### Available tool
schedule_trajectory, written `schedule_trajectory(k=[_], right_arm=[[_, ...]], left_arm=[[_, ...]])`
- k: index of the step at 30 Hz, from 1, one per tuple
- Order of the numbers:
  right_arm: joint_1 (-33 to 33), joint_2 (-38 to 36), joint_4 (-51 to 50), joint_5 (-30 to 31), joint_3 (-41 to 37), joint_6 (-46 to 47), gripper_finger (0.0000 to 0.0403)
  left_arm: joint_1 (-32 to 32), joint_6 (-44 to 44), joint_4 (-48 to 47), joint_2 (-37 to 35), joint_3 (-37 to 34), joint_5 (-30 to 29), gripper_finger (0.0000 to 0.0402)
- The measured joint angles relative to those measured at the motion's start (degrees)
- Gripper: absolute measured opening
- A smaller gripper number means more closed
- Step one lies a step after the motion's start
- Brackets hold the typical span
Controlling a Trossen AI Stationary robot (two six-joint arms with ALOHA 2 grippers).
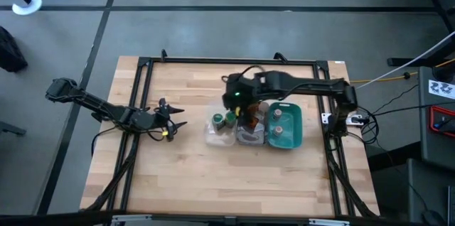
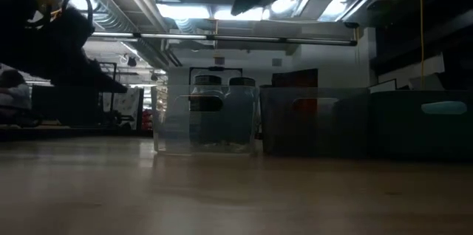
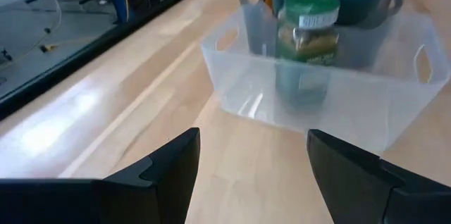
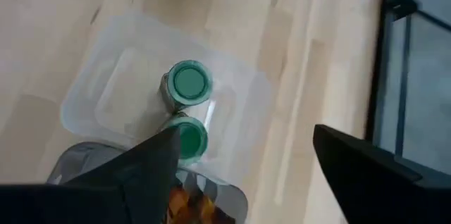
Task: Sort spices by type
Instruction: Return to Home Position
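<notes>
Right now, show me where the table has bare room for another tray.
Bare: the strip of table below the trays in the high view, and the gap between the left end effector and the clear tray. Crowded: clear tray, grey tray and teal tray side by side, right end effector above.

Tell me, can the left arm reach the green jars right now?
Probably yes: the open left pincer faces the clear tray across bare table. It would have to go over its wall, and the right pincer hangs above the green jars.
</notes>
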Motion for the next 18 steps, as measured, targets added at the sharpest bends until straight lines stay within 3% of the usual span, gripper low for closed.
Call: schedule_trajectory(k=[7, 12, 18], right_arm=[[-0.02, -8.32, -9.01, -0.26, 0.04, 6.88, 0.0324], [-0.04, -14.24, -15.98, -3.15, -0.68, 12.43, 0.0324], [-0.02, -26.93, -7.05, -7.28, -15.34, 14.33, 0.0324]], left_arm=[[0.00, -0.05, -7.18, 0.00, 0.00, 0.00, 0.0246], [0.00, -2.48, -5.91, 0.03, 0.00, -2.46, 0.0246], [0.02, -4.14, -5.26, -1.11, 0.00, -3.02, 0.0246]])
